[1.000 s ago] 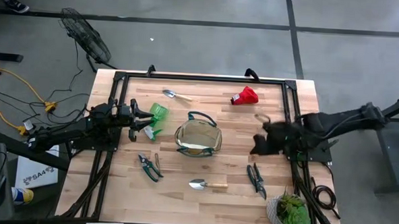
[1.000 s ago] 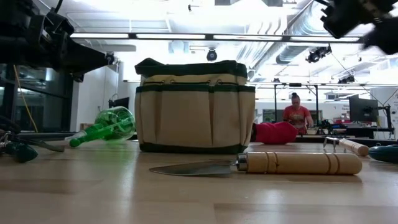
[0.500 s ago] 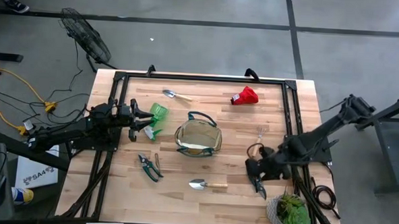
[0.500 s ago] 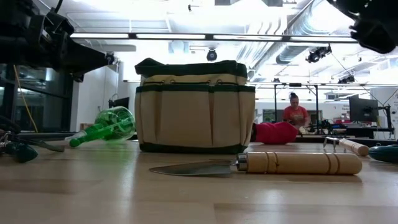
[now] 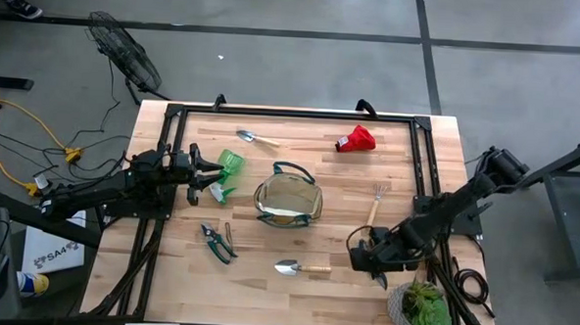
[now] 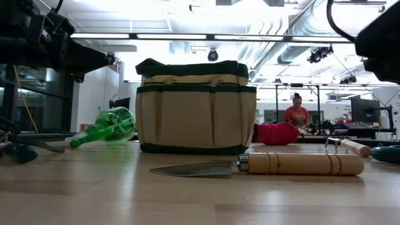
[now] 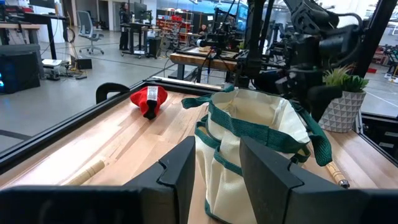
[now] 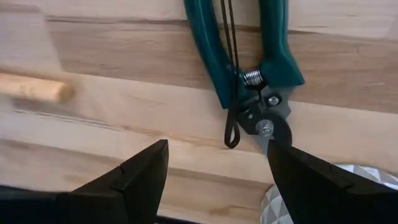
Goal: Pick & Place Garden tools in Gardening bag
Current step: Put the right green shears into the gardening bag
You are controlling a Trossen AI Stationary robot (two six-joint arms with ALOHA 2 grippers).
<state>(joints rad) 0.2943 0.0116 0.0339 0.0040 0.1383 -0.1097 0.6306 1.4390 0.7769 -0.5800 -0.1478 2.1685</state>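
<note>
The right end effector (image 8: 214,171), fingers wide, is hovering over the pruning shears (image 8: 249,68); grabbing off-centre risks pushing them along the counter (image 8: 124,118)

Centre frame, the gardening bag (image 5: 288,200) is khaki with dark green trim. Upper right lies a red piece (image 5: 356,139); left of centre, a bright green piece (image 5: 229,168). The pruning shears (image 8: 245,56) have teal handles and grey blades, on a pale wooden table (image 5: 407,168).
</note>
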